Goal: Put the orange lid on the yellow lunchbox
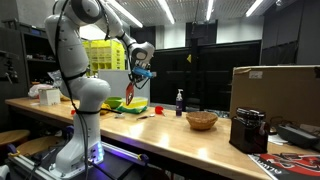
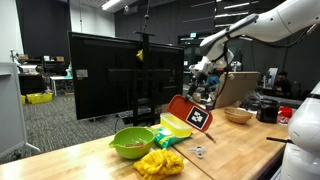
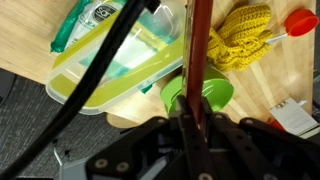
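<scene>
White jointed arm upright, elbow high, forearm reaching forward. End effector pointing down, jaws pinched tight on flat orange-red rectangular lid.

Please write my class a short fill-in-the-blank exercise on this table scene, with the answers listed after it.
1. The gripper is shut on a tilted lid coloured ____.
2. Beside the yellow lunchbox under the lid stands a bowl coloured ____.
3. The tan bowl stands farther along the same wooden ____.

Missing words: orange; green; table.
</scene>
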You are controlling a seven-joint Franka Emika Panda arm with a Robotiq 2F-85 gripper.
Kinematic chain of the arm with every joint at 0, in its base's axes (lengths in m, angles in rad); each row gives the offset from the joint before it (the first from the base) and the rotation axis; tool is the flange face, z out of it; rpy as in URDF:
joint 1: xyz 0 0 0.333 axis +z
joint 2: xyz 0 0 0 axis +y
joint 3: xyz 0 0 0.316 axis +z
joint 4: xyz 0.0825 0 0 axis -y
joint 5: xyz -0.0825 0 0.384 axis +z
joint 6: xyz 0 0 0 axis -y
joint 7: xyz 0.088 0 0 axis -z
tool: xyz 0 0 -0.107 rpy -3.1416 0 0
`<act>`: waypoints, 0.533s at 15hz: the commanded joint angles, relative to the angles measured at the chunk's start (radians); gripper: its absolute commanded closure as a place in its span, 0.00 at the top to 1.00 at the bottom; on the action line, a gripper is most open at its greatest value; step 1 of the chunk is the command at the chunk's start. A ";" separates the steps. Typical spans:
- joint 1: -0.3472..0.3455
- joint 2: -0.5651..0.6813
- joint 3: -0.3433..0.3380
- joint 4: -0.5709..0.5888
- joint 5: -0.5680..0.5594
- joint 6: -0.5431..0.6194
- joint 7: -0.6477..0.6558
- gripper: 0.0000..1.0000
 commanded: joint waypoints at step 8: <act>-0.007 -0.008 -0.025 0.005 0.035 -0.036 -0.020 0.03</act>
